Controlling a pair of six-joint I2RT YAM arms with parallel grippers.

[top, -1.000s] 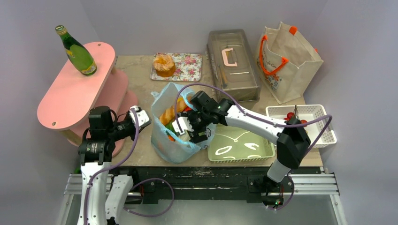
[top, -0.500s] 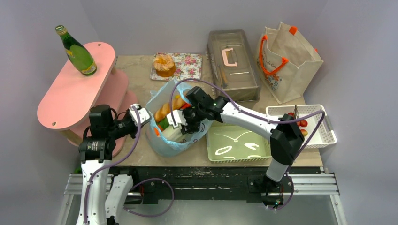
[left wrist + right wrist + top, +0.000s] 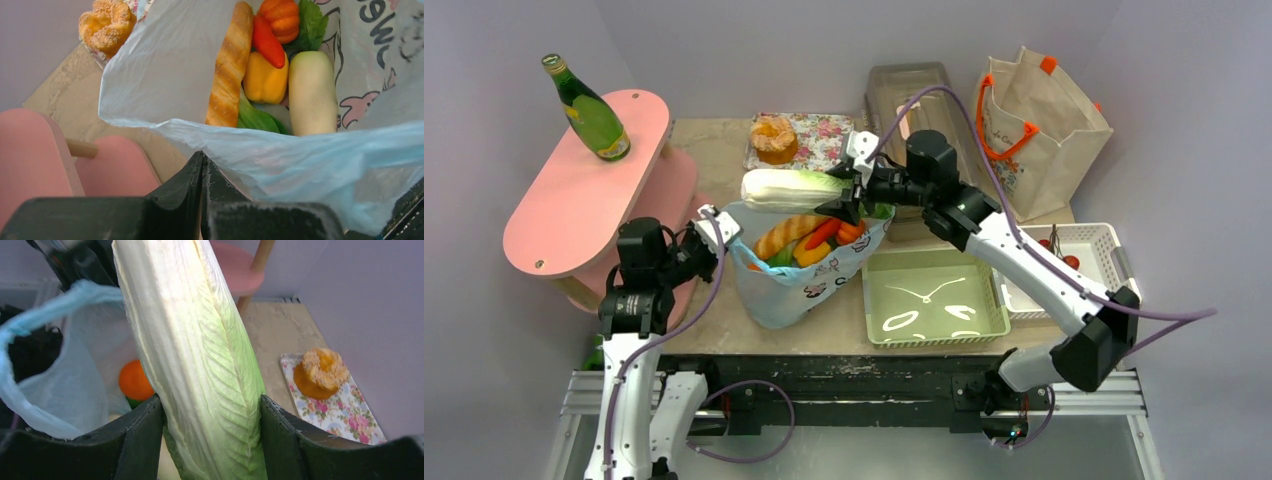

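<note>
Lifted since a second ago, the long pale-green napa cabbage point(image 3: 200, 340) has come out of the bag's mouth and now hangs in the air. It is clamped at its leafy green end between the right fingers point(image 3: 135, 437), and its white stalk end juts toward 9 o'clock above the bag in the top view. The left fingers point(image 3: 175, 192) are pressed together on a fold of the thin light-blue plastic shopping bag point(image 3: 796, 292), holding its rim at the 9 o'clock side. Inside lie a crusty baguette point(image 3: 227, 75), a yellow bell pepper point(image 3: 264, 80), a red pepper point(image 3: 266, 42) and a white radish point(image 3: 311, 92). At 12 o'clock from the cabbage sits a floral rectangular tray point(image 3: 829, 140) bearing a sugared doughnut point(image 3: 774, 138). Gripped so far from its middle, the cabbage could sag or twist. Its soft leaves give under pressure, so it might slide free onto the bag or tray. The film could also slip from the left pinch, letting the bag slump and spill onto the desk point(image 3: 714, 150).
</note>
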